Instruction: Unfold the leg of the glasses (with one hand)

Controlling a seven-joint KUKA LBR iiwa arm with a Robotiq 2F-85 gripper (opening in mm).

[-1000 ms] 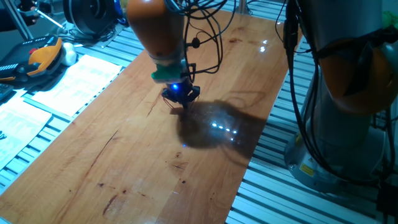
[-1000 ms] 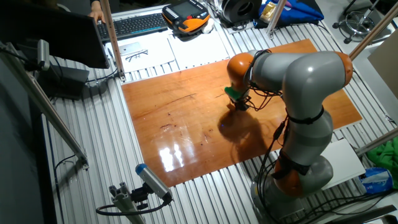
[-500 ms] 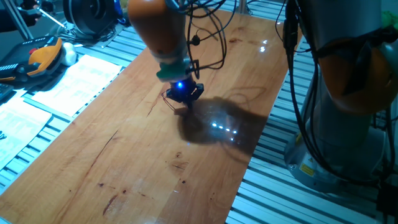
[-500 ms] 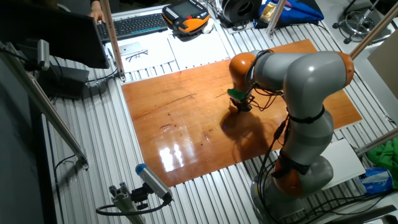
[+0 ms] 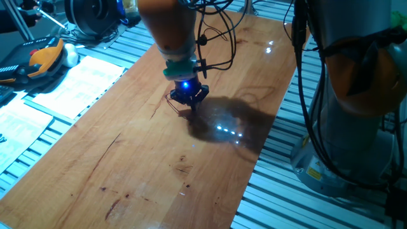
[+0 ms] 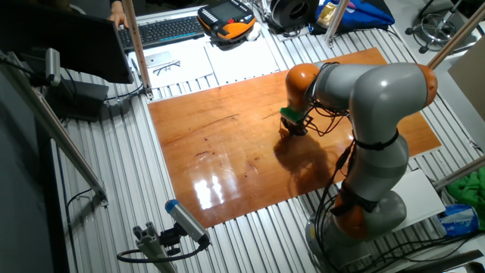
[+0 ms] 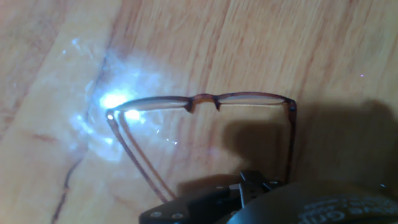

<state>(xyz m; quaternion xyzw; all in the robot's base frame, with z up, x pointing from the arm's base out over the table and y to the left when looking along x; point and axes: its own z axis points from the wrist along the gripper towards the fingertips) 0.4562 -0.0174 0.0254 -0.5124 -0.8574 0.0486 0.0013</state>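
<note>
The glasses point(image 7: 205, 98) lie on the wooden table point(image 7: 261, 37), a thin reddish-brown frame with its front across the middle of the hand view. One leg runs straight down from the right hinge. The other slants down from the left hinge, beside its shadow. My gripper point(image 7: 252, 182) shows as one black block at the bottom, fingers together, just left of the right leg's end; I cannot tell if they touch. In one fixed view the gripper point(image 5: 190, 105), with its blue light, is low over the table, with the wire frame point(image 5: 173, 97) faint beside it. In the other fixed view the gripper point(image 6: 294, 130) hides the glasses.
White paper sheets point(image 5: 76, 79) and an orange-black device point(image 5: 44, 57) lie left of the table. The grey arm base point(image 6: 364, 205) stands at the table's right edge. A keyboard point(image 6: 163, 29) and another pair of glasses point(image 6: 167, 67) lie beyond the far edge.
The arm has shifted the gripper a little to the right along the table, still low over the wood. The dark shadow moved with it.
</note>
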